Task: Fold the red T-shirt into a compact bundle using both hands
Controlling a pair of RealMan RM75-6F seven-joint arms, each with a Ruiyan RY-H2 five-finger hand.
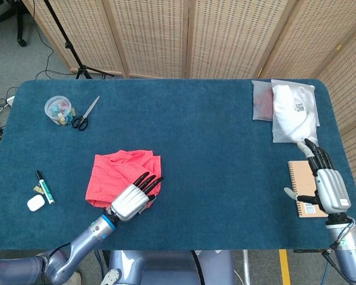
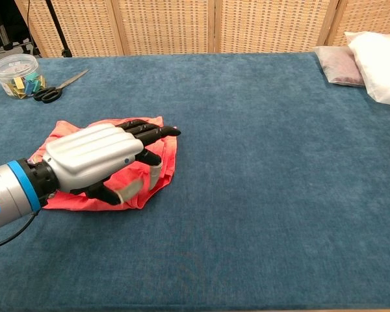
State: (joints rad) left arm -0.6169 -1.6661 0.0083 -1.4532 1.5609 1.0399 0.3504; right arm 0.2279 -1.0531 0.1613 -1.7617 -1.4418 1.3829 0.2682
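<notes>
The red T-shirt [image 1: 117,173] lies folded in a rough square on the blue table, left of the middle. My left hand [image 1: 134,199] lies flat over its near right corner with fingers stretched out and nothing held. In the chest view the same left hand [image 2: 99,160] covers much of the shirt [image 2: 164,151], its fingertips reaching the shirt's right edge. My right hand [image 1: 328,184] hovers open at the table's far right, over a spiral notebook [image 1: 300,177], far from the shirt.
A clear tub of clips [image 1: 58,110] and scissors [image 1: 83,114] sit at the back left. A marker [image 1: 44,185] and a small white case [image 1: 34,203] lie at the left edge. A white bag [image 1: 293,111] and a pinkish packet [image 1: 262,101] lie back right.
</notes>
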